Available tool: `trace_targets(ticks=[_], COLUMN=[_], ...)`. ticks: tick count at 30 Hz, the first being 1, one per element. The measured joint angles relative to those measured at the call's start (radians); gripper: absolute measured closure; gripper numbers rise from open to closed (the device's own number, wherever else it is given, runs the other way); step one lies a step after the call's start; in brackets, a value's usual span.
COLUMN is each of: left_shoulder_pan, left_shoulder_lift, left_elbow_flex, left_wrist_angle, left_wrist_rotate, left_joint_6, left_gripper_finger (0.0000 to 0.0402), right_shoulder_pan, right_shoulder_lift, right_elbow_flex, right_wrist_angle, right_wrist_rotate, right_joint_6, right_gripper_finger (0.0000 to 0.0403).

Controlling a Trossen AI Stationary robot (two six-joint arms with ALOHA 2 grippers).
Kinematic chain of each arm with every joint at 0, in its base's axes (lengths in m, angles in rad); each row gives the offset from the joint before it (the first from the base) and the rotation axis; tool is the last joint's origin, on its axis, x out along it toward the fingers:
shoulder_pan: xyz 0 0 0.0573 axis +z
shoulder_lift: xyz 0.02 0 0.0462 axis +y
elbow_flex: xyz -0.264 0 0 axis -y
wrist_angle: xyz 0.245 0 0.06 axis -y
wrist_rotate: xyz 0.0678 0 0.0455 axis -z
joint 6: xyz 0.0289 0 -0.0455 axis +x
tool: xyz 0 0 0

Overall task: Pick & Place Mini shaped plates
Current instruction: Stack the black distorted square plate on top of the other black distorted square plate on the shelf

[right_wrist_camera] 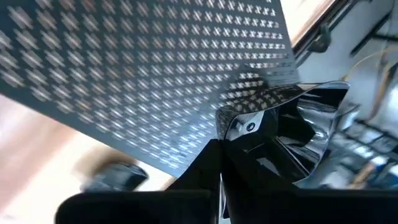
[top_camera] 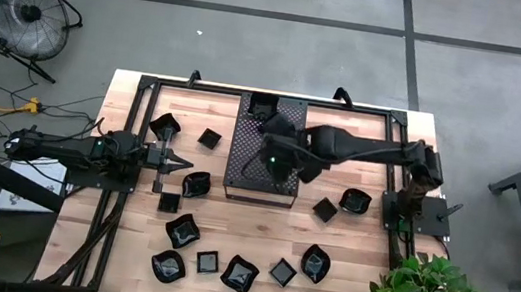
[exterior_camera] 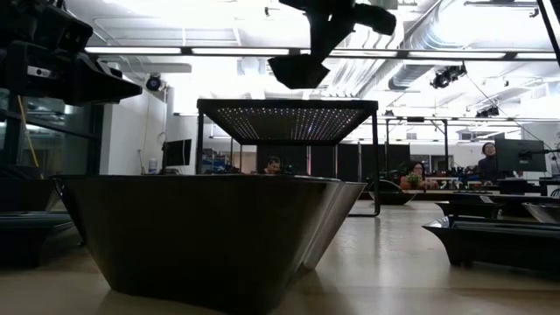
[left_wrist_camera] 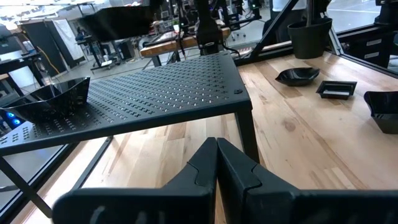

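At the high view's centre, the right pincer is pinching a mini shaped plate above the perforated tray, risking a slip from its glossy rim, while the left pincer, pressed together, is waiting centre-left over the counter.

From my station, the right gripper covered part of the large perforated black metal tray. A small glossy black dish filled the low view, its base just in view. The right wrist view was smeared with blur.
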Motion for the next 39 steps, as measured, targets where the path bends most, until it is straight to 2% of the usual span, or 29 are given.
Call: trace_targets(ticks=[6, 14, 18, 25, 34, 39], left_shoulder_pan=[0.000, 0.000, 0.000, 0.000, 0.000, 0.000], left_shoulder_lift=[0.000, 0.000, 0.000, 0.000, 0.000, 0.000], left_elbow_flex=[0.000, 0.000, 0.000, 0.000, 0.000, 0.000], left_wrist_angle=[0.000, 0.000, 0.000, 0.000, 0.000, 0.000], left_wrist_rotate=[0.000, 0.000, 0.000, 0.000, 0.000, 0.003], left_joint_6=[0.000, 0.000, 0.000, 0.000, 0.000, 0.000], left_gripper_finger=[0.0400, 0.0400, 0.0400, 0.0400, 0.0400, 0.0400], right_shoulder_pan=[-0.057, -0.136, -0.181, -0.250, -0.293, -0.303], right_shoulder_lift=[0.000, 0.006, 0.010, 0.010, 0.045, 0.058], right_elbow_flex=[0.000, -0.001, -0.011, -0.041, -0.040, -0.040], right_wrist_angle=[0.047, 0.177, 0.181, 0.233, 0.308, 0.339], right_wrist_rotate=[0.010, -0.057, -0.093, -0.091, -0.172, -0.163], right_joint_6=[-0.197, -0.385, -0.447, -0.576, -0.692, -0.766], right_gripper_finger=[0.0403, 0.0403, 0.0403, 0.0403, 0.0403, 0.0403])
